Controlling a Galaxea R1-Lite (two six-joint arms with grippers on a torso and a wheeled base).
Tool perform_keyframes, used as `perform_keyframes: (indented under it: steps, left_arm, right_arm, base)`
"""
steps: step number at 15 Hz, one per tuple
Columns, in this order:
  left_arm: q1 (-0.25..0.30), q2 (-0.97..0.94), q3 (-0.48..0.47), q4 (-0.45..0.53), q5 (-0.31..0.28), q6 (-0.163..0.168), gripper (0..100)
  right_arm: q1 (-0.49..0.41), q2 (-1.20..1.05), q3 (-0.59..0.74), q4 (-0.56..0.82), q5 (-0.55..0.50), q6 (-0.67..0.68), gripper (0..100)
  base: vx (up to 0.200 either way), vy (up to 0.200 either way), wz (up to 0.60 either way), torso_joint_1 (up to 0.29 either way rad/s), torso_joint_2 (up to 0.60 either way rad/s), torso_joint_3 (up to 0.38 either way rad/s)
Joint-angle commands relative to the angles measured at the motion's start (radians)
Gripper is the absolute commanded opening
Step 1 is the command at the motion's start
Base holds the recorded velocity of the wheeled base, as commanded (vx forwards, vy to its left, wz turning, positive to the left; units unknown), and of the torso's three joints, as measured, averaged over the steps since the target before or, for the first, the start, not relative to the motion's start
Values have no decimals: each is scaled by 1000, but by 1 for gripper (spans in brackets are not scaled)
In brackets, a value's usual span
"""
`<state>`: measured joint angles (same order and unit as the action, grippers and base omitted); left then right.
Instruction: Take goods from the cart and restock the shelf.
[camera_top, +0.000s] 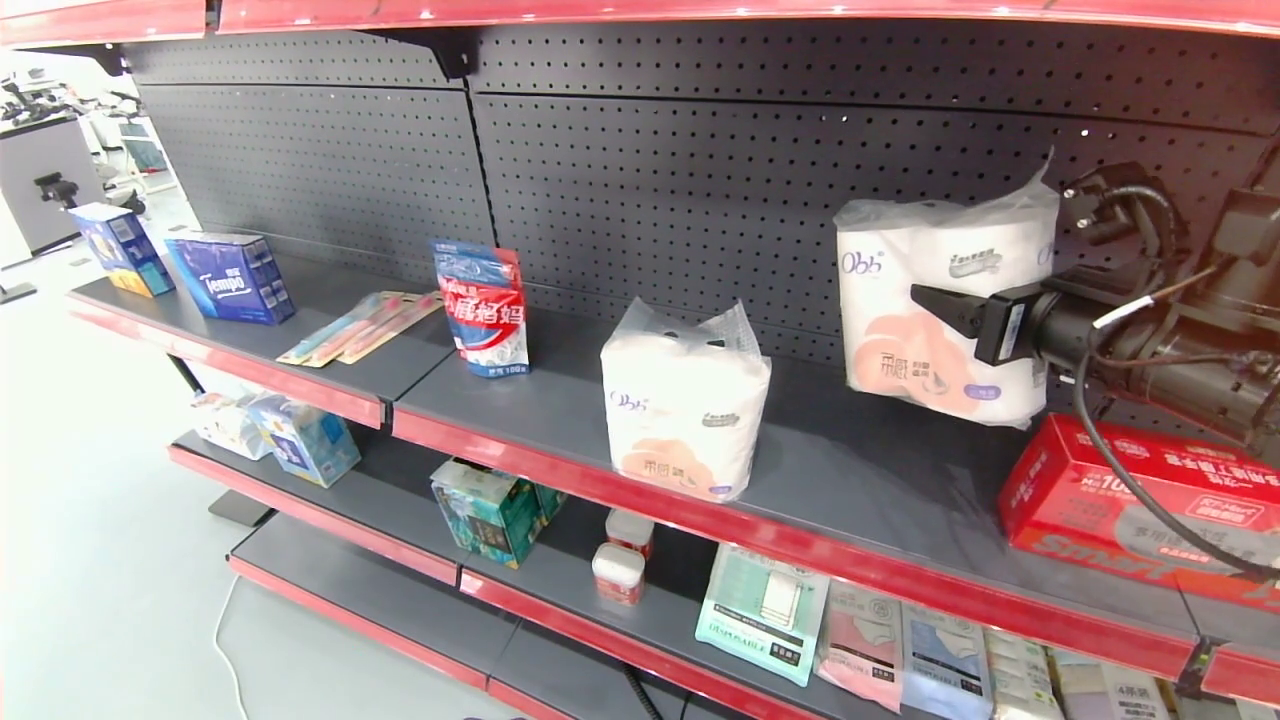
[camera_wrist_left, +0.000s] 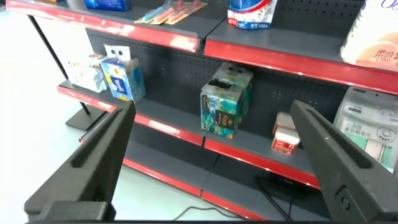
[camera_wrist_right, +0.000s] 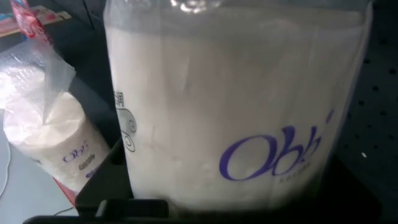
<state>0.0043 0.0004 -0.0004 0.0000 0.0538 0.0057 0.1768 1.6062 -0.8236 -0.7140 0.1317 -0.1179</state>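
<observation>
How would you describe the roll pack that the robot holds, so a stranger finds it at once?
Find the uppermost grey shelf with the red edge. Toward its right end is a white roll pack, clamped by the right pincer; its twin stands free.

We see purple lettering on the left toilet roll pack (camera_top: 686, 400) and the right toilet roll pack (camera_top: 900, 250), white lettering on the blue box (camera_top: 232, 277), white characters on the red and blue pouch (camera_top: 483, 308), and white print on the red box (camera_top: 1130, 500)
</observation>
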Motion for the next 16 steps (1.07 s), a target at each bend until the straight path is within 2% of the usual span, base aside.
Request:
perform_keyframes:
  steps: [1, 4, 6, 8, 12, 16]
  left_arm:
    - [2, 0, 0, 0, 1, 0, 100]
    - [0, 0, 0, 0, 1, 0, 100]
    - [0, 0, 0, 0, 0, 0, 100]
    - [0, 0, 0, 0, 0, 0, 100]
    - [0, 0, 0, 0, 1, 0, 100]
    - [0, 0, 0, 0, 0, 0, 100]
  right_arm:
    - [-3, 109, -35, -58, 45, -2, 0]
    - [-22, 139, -31, -79, 111, 3, 0]
    - [-68, 179, -42, -88, 201, -8, 0]
    - [-119, 274, -69, -185, 325, -25, 0]
    - [-112, 379, -192, -194, 422, -26, 0]
    - [-82, 472, -292, -196, 545, -89, 0]
  base:
    - [0, 0, 0, 0, 0, 0]
    - [0, 0, 0, 0, 0, 0]
    - [0, 0, 0, 0, 0, 0]
    - [0, 0, 0, 0, 0, 0]
    - [0, 0, 0, 0, 0, 0]
    - [0, 0, 0, 0, 0, 0]
